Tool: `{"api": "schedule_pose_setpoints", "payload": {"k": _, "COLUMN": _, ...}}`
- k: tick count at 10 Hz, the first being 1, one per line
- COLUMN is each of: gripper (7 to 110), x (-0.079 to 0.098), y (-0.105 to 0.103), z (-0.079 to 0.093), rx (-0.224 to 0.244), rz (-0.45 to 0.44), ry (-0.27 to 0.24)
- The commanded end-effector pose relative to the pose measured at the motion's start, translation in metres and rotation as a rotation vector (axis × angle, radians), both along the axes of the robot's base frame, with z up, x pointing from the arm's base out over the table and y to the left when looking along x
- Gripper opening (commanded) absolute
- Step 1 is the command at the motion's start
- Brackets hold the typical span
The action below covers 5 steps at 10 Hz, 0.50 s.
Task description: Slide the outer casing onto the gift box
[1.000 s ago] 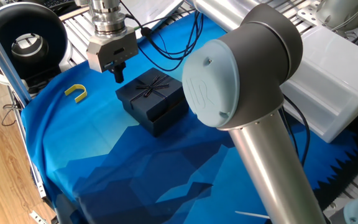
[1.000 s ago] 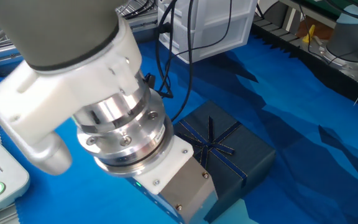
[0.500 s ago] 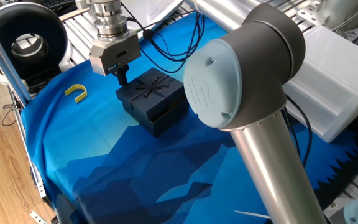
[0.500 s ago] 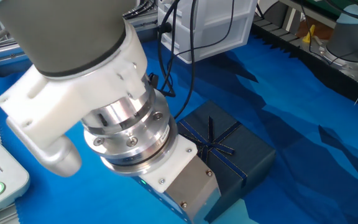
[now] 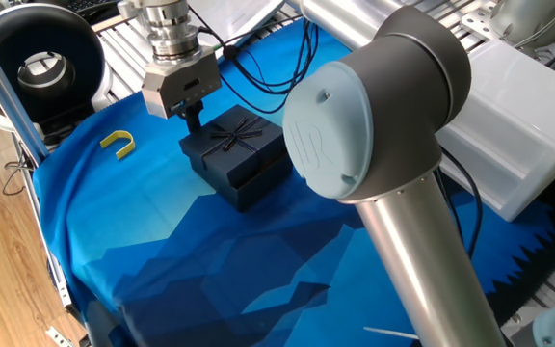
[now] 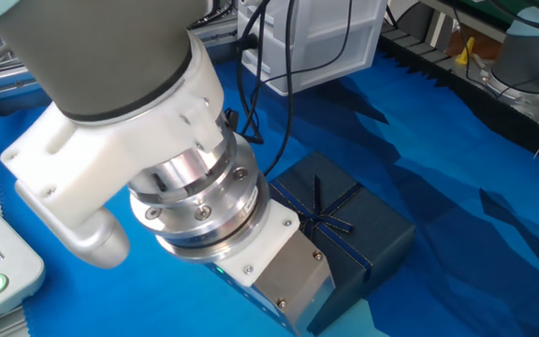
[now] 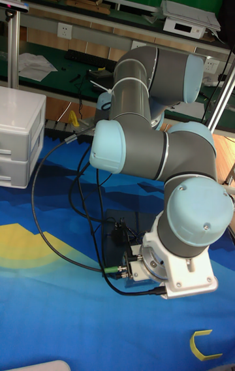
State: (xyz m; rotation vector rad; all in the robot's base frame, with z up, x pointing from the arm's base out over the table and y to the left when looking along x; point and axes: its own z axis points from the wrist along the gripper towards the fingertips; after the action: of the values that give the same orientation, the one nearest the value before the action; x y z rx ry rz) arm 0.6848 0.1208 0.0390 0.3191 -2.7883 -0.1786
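The outer casing (image 5: 231, 145) is a dark navy square cover with a thin ribbon bow (image 6: 323, 213) on top, resting on a lower navy box on the blue cloth. Beneath its near right side a lower navy step (image 5: 266, 179) sticks out, likely the gift box; its interior is hidden. My gripper (image 5: 193, 119) hangs at the casing's far left edge, its dark fingers pressed together and their tips at the level of the casing's top edge. In the other fixed view only the gripper's metal body (image 6: 291, 281) shows beside the casing (image 6: 363, 234); the fingers are out of frame.
A yellow U-shaped piece (image 5: 118, 144) lies on the cloth left of the gripper. Black cables (image 5: 258, 67) run behind the casing. A white drawer unit (image 5: 523, 125) stands at the right. The arm's large elbow (image 5: 374, 106) blocks part of the cloth.
My gripper has shifted a little to the right, closing in on the casing's left edge. The casing has not visibly moved.
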Motion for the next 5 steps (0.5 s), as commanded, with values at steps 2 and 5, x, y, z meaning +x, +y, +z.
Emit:
{"api": "schedule_pose_setpoints", "payload": {"k": 2, "gripper": 7, "x": -0.0034, "y": 0.0008, "z": 0.0032, "rx": 0.009, "rz": 0.003, "ry": 0.013}}
{"api": "schedule_pose_setpoints", "payload": {"k": 5, "gripper": 7, "x": -0.0049, "y": 0.0004, "z": 0.0041, "rx": 0.008, "rz": 0.006, "ry": 0.019}}
